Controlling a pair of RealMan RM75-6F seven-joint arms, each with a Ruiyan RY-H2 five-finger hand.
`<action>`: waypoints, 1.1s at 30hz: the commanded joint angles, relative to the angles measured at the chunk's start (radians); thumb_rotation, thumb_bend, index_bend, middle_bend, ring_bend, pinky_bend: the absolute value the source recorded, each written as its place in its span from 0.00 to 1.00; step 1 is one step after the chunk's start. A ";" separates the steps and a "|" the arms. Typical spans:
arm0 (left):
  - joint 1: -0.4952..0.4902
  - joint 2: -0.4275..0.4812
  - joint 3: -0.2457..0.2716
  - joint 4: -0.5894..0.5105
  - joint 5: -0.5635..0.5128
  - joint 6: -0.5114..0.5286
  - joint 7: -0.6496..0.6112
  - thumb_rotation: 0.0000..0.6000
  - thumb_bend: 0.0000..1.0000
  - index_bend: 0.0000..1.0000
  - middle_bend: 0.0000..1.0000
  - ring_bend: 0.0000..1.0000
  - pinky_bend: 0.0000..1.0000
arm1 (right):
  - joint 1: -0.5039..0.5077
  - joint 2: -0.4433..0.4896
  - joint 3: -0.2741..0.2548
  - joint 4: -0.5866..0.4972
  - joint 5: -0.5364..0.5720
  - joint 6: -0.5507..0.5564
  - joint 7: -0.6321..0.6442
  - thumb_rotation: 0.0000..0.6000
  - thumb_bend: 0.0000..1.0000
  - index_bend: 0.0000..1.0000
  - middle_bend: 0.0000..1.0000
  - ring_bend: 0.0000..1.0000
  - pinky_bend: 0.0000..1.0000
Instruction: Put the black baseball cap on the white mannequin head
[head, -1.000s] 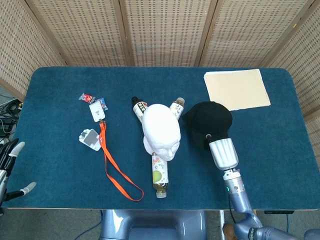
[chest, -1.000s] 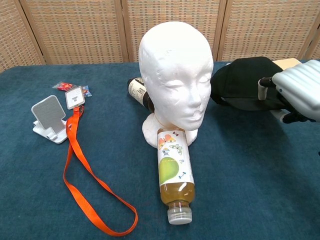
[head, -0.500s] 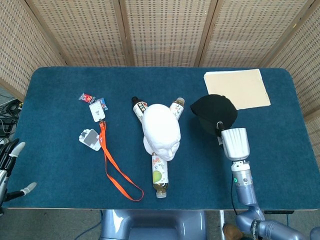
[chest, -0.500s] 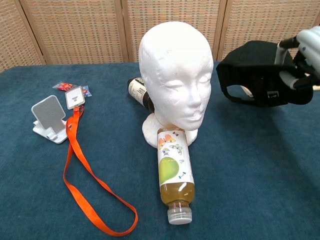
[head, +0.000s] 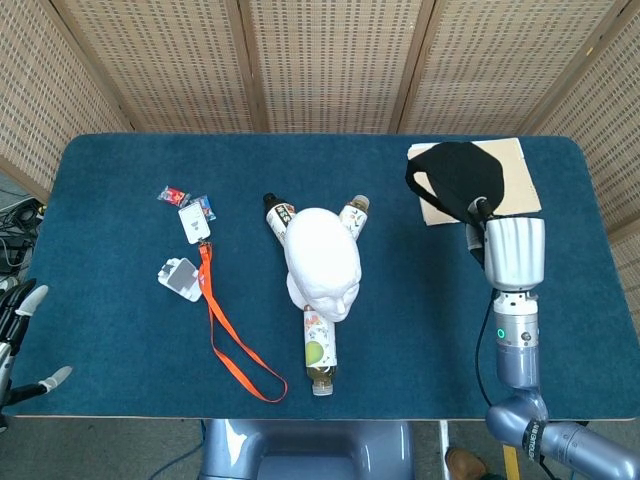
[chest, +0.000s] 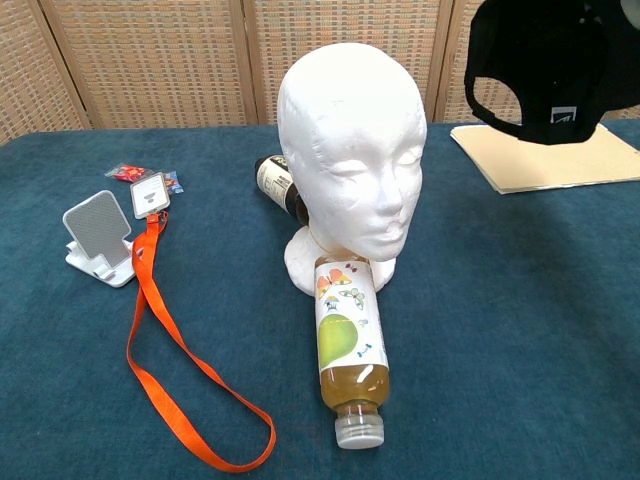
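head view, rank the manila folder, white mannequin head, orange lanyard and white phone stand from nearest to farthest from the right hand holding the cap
1. manila folder, directly beneath the right hand and the black baseball cap
2. white mannequin head, at table centre
3. orange lanyard, left of the head
4. white phone stand, farthest left

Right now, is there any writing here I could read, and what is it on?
None can be read.
Bottle: cartoon label, print too small.
Dark bottle: label text blurred.
Badge: print too small.
Cap: small white tag, unreadable.
Packets: too small.
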 joint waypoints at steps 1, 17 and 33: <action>-0.004 -0.011 -0.005 0.012 -0.005 -0.003 -0.012 1.00 0.00 0.00 0.00 0.00 0.00 | 0.012 0.017 0.019 -0.036 -0.006 0.018 -0.015 1.00 0.63 0.80 1.00 1.00 1.00; 0.000 0.003 -0.001 0.021 -0.003 0.002 -0.030 1.00 0.00 0.00 0.00 0.00 0.00 | 0.123 0.098 -0.045 -0.096 -0.387 0.099 -0.215 1.00 0.62 0.80 1.00 1.00 1.00; 0.000 0.006 -0.001 0.016 -0.005 0.001 -0.031 1.00 0.00 0.00 0.00 0.00 0.00 | 0.232 0.052 -0.060 -0.174 -0.474 -0.047 -0.452 1.00 0.61 0.80 1.00 1.00 1.00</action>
